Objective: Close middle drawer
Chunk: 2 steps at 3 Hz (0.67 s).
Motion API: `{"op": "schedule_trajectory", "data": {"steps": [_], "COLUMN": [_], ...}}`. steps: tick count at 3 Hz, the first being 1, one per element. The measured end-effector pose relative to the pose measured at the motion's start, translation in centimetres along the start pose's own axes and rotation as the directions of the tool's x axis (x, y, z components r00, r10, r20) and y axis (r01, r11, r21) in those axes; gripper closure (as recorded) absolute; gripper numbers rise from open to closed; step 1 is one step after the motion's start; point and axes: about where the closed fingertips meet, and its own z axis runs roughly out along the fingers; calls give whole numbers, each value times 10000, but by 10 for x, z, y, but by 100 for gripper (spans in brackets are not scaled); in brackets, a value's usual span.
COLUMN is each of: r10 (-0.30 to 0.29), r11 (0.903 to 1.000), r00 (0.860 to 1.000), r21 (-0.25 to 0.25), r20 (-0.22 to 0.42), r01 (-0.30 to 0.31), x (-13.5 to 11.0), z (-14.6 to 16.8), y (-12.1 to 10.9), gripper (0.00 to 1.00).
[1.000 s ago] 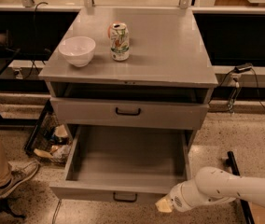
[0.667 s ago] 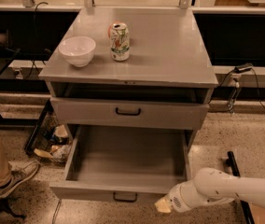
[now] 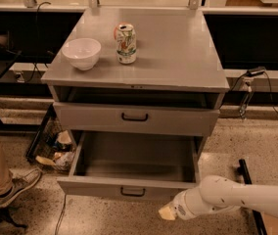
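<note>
- A grey metal cabinet (image 3: 178,53) seen from above and in front. The middle drawer (image 3: 95,186), a wide deep tray with a low front and small dark handle (image 3: 132,192), is pulled far out and holds nothing visible.
- Above it, the taller-fronted top drawer (image 3: 90,117) sits out by a small margin.
- The gripper (image 3: 168,212), pale-tipped on a white arm (image 3: 246,199) reaching in from the right, is low, just beside the right end of the middle drawer's front. Whether it is open or closed cannot be told, but it touches the front.
- Judged step: pushing the middle drawer shut; the closing is under way but not yet done.
- The next move likely calls for keeping the gripper against the front panel and pressing straight back toward the cabinet, evenly enough that the tray does not skew.
- On the cabinet top stand a white bowl (image 3: 81,53) and, near it, an upright drink can (image 3: 126,44).
- Speckled floor (image 3: 256,141); a wire basket of clutter (image 3: 51,146) left of the cabinet; a person's tan trouser leg and shoe (image 3: 11,182) at far left; cables (image 3: 246,92) on the right.
</note>
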Motion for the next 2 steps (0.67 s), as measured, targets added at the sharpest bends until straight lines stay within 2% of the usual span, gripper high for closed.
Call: {"op": "schedule_trajectory", "data": {"steps": [1,2], "r10": [-297,-581], "r11": [9995,9983], "r00": [9979,9939], "r21": [86,100], "r20": [578,933], "r01": [292,574], "x": [-33,-51], "z": [22,42], "y": [-21,-31], "gripper": [100,100]}}
